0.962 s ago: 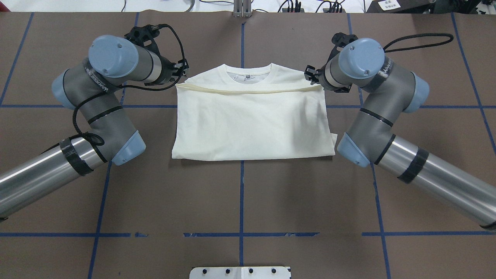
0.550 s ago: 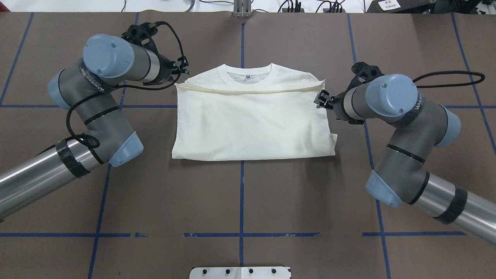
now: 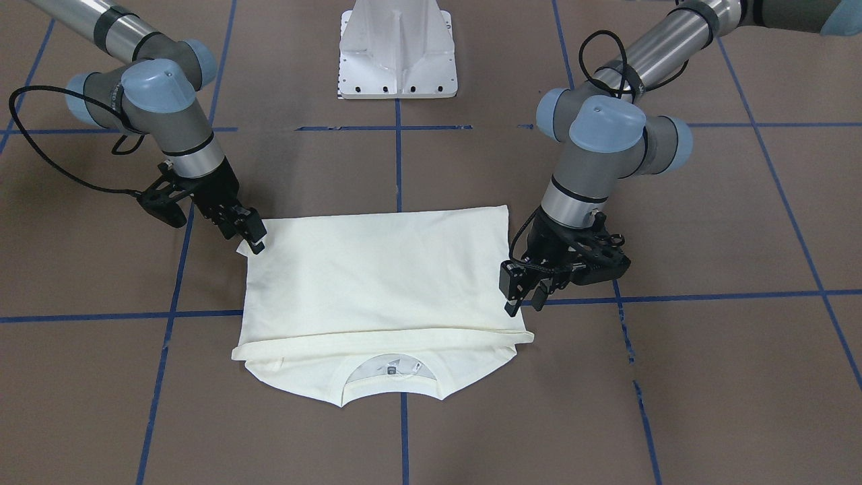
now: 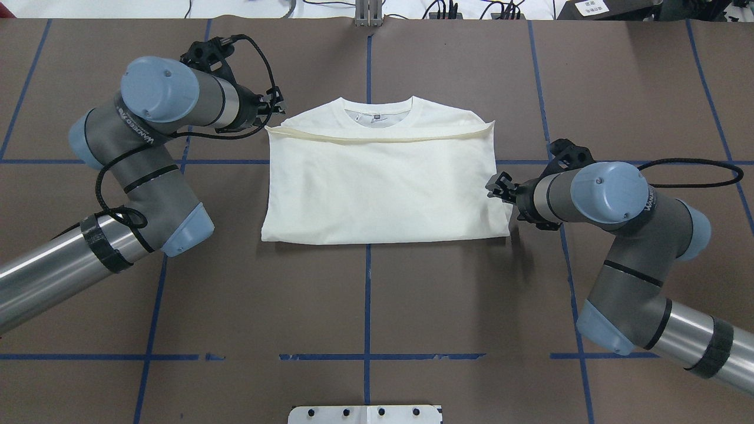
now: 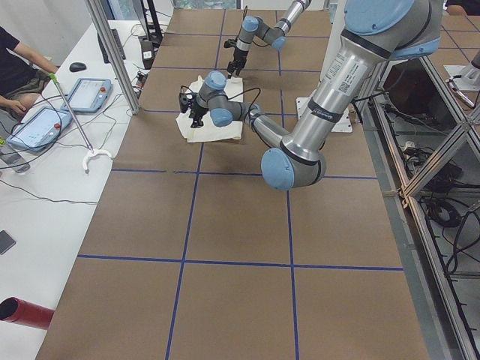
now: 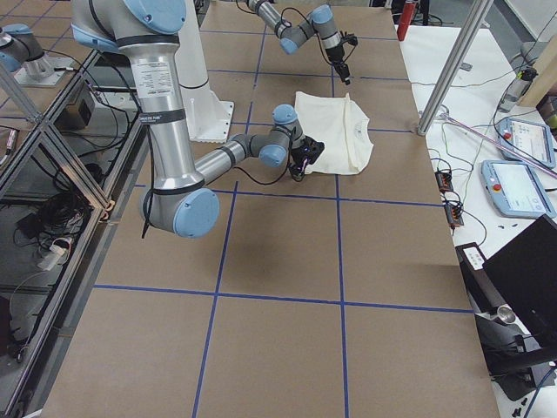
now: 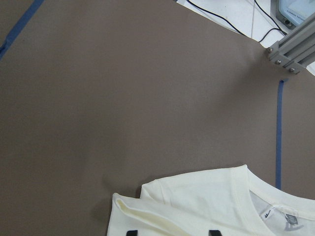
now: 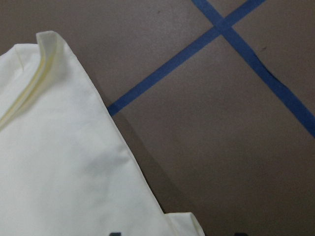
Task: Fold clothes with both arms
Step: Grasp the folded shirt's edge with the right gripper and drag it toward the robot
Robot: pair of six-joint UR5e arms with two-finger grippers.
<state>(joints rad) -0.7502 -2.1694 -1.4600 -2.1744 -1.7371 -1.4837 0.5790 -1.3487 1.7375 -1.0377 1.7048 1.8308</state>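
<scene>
Cream cloth: the T-shirt (image 4: 383,188) lies flat on the brown desk (image 4: 377,306) between the two arms. Its plain side is up, and its hem edge (image 4: 377,139) is laid over to stop just short of the neckline (image 4: 377,107).
Left jaws: released and empty. The left arm (image 4: 147,147) holds them just beside the far left corner of the folded hem, and the wrist view shows both tips apart above that corner.
Right jaws: released and empty. The right arm (image 4: 607,194) holds them low beside the shirt's right edge, close to the robot-side fold.
Risk, skew: your two arms stand at unlike points along the shirt. Gripping from here would likely pull the next fold crooked.
Risk, one layer: the stack is several layers thick. If you pinch shallowly, you may lift only the top sheet and undo the fold.
Risk, drag: tips sliding in along the desk could push the edge and bunch it.
Risk, stray flap: a small flap (image 4: 508,207) juts out at the near right corner. Closing there may catch the flap alone.
</scene>
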